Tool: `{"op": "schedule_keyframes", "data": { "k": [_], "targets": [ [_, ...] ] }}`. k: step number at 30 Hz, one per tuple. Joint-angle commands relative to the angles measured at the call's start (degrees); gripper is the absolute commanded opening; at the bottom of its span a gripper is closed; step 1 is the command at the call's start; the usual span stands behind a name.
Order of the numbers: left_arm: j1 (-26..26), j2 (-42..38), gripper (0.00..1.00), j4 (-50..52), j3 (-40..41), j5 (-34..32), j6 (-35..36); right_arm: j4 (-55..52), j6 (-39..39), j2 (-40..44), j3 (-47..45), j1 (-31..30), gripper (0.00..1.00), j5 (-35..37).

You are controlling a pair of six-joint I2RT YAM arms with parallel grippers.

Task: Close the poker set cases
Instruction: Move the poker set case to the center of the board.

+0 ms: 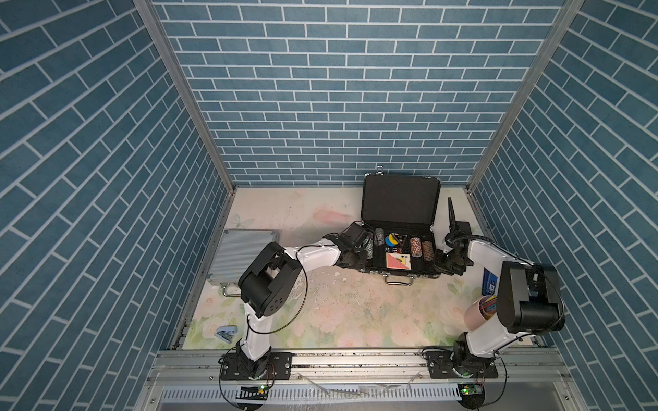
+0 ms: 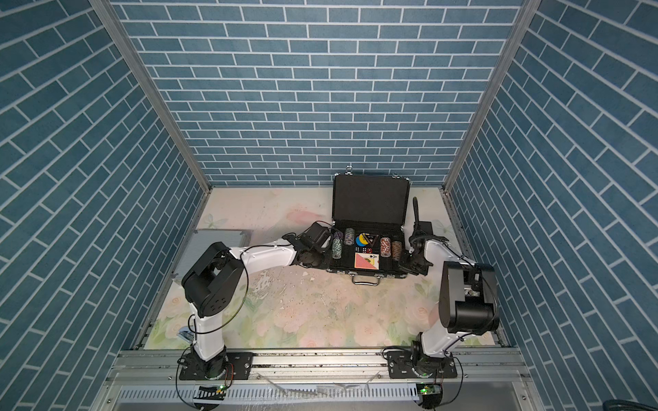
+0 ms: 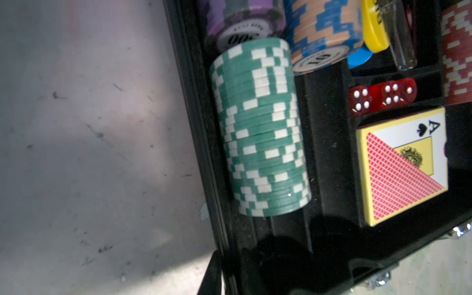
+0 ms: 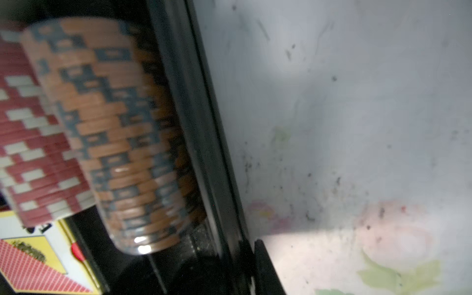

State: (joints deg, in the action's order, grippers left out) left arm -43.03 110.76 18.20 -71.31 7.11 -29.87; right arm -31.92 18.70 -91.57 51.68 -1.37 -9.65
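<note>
Got the black case (image 3: pixel 321 132) open near the table's (image 1: pixel 356 313) back edge, right of centre, lid (image 1: pixel 398 203) standing up toward the back wall (image 1: pixel 356 106), handle (image 1: pixel 398 281) facing the front edge. Leave the silver case (image 1: pixel 245 256) alone: already shut, flat along the left edge, well apart. Find the left claw (image 1: pixel 350 259) on the black case's left side wall and the right claw (image 1: pixel 447 264) on its right side wall, both toward the front corners. Each looks pinched on the thin wall, with one finger (image 3: pixel 213 270) outside and its partner lost in the dark lining inside. Reads as a two-sided brace: pin the base from both ends to stop it skidding when the lid tips down, judgement only. Lid not yet touched, so expect one arm to let go for it. Inside: green chips (image 3: pixel 258 132) hard against the left wall, purple chips (image 3: pixel 242 18), blue-and-orange chips (image 3: pixel 324 30), red chips (image 4: pixel 30 140), brown chips (image 4: pixel 122 132) against the right wall, red dice (image 3: pixel 383 95), card box (image 3: pixel 403 166). Legible: "A" plus a spade on the card box. Purple chip face ends in "00", leading digit unclear. Blue-and-orange face looks like "10", upside down, partly cut off. Can't read the cropped black lettering on the yellow disc (image 3: pixel 373 28). No readable brand anywhere.
</note>
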Motion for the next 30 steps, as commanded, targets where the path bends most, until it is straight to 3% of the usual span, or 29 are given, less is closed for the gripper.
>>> {"op": "schedule_keyframes", "data": {
  "k": [1,17,30],
  "targets": [
    [0.40,0.43,0.14,13.10,6.74,-2.32,2.51,-1.30,4.44,0.54,-2.46,-2.96,0.08,-3.52],
    [0.49,-14.20,0.14,13.39,27.73,-1.50,-0.83,-5.28,15.31,7.41,-9.05,-18.64,0.07,-1.69],
    [-0.22,-26.74,0.14,16.25,41.54,2.49,-10.46,-7.10,25.56,12.73,-14.46,-31.76,0.07,-0.02]
  ]
}}
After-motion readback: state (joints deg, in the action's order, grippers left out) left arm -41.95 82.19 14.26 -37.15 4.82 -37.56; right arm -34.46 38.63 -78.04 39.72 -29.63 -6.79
